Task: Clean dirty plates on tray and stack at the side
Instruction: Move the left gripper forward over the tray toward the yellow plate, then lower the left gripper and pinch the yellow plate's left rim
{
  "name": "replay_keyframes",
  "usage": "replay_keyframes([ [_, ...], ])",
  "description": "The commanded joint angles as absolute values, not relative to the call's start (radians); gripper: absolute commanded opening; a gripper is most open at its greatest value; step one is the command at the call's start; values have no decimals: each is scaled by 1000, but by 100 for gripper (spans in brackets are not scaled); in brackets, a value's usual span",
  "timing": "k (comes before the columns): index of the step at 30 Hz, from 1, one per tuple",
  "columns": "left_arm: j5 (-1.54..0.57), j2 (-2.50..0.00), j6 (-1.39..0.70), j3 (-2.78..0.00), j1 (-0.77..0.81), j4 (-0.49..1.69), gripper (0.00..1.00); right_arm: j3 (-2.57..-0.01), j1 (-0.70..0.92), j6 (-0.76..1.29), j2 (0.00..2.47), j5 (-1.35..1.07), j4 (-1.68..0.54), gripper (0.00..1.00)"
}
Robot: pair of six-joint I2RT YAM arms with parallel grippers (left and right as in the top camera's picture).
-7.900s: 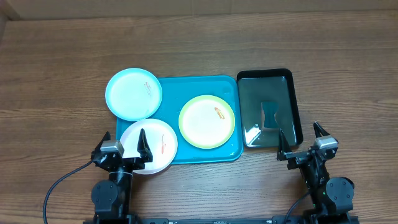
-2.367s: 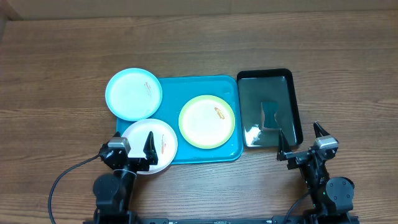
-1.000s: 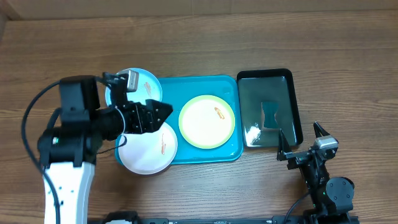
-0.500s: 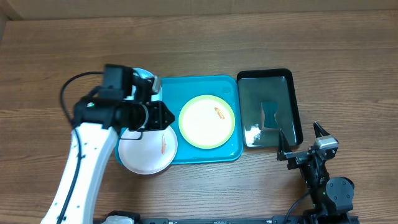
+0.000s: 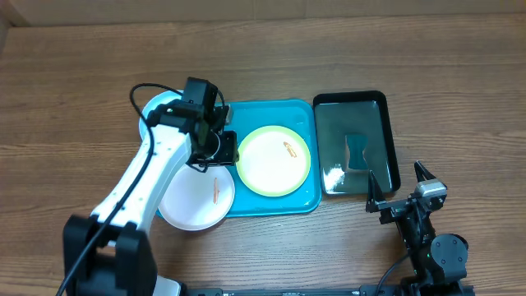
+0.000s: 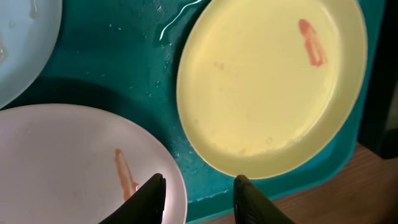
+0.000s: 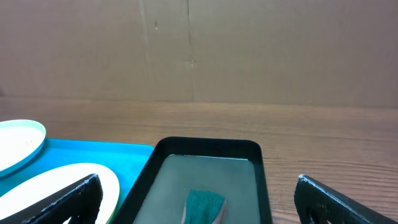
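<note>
Plates (image 5: 274,160) lie on the tray (image 5: 271,113): green-rimmed plate (image 6: 267,87) in the middle, white plate (image 5: 196,196) and blue plate (image 6: 25,50) over its left edge. Left gripper (image 6: 199,193) hangs above the tray, fingers (image 6: 152,196) apart, empty. Right gripper (image 5: 396,177), off the tray, is the same.

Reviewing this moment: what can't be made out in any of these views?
- Light blue round plastic plate: overhead, the left arm covers most; left wrist view shows only a sliver.
- Left end effector: overhead, hidden beneath its own wrist.
</note>
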State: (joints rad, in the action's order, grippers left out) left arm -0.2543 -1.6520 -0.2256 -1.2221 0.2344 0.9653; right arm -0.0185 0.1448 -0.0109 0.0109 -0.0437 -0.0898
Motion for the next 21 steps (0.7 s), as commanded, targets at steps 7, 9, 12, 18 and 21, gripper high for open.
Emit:
replay_keyframes([
  [7, -257, -1757, -233, -1237, 236, 915, 34, -8, 142, -6, 3, -30, -82, 100],
  [9, -263, -1765, -236, -1237, 237, 907, 33, -8, 142, -6, 3, -30, -82, 100],
  [12, -259, -1777, -245, -1237, 237, 900, 33, -8, 142, -6, 3, -30, -82, 100],
  [18, -258, -1814, -255, -1237, 249, 863, 33, -8, 142, -6, 3, -30, -82, 100],
  [21, -249, -1836, -255, -1237, 263, 844, 32, -8, 142, -6, 3, -30, -82, 100],
])
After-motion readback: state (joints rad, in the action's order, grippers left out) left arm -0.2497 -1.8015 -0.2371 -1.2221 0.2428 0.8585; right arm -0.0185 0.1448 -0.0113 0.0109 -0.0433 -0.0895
